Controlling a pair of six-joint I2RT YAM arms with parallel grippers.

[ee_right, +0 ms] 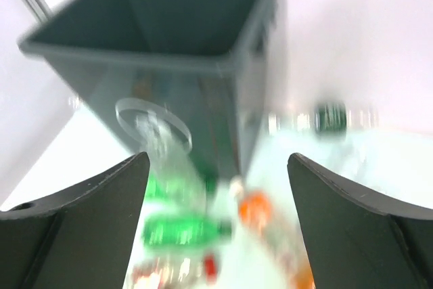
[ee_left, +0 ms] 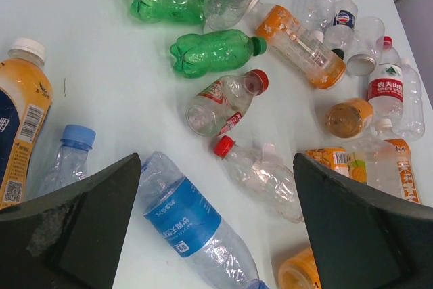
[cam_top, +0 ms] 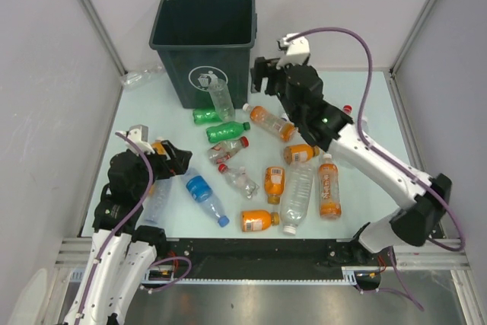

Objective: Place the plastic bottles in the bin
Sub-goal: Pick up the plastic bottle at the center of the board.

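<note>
The bin (cam_top: 183, 58) stands at the back, dark green-grey with a white pictogram; it also fills the blurred right wrist view (ee_right: 169, 45). Several plastic bottles lie in front of it: green ones (cam_top: 228, 129), orange-filled ones (cam_top: 329, 186) and clear ones (cam_top: 297, 195). One clear bottle (cam_top: 221, 99) leans on the bin's front. My left gripper (cam_top: 176, 159) hangs open over a blue-labelled bottle (ee_left: 183, 218), which lies well below its fingers (ee_left: 88, 221) untouched. A red-capped clear bottle (ee_left: 260, 174) lies beside it. My right gripper (cam_top: 262, 78) is raised beside the bin's right wall, open (ee_right: 216, 221) and holding nothing.
White panels wall the table on the left, right and back. A clear bottle (cam_top: 141, 78) lies in the back left corner beside the bin. An orange bottle (ee_left: 17, 120) rests just left of my left gripper. A metal rail (cam_top: 266, 249) runs along the near edge.
</note>
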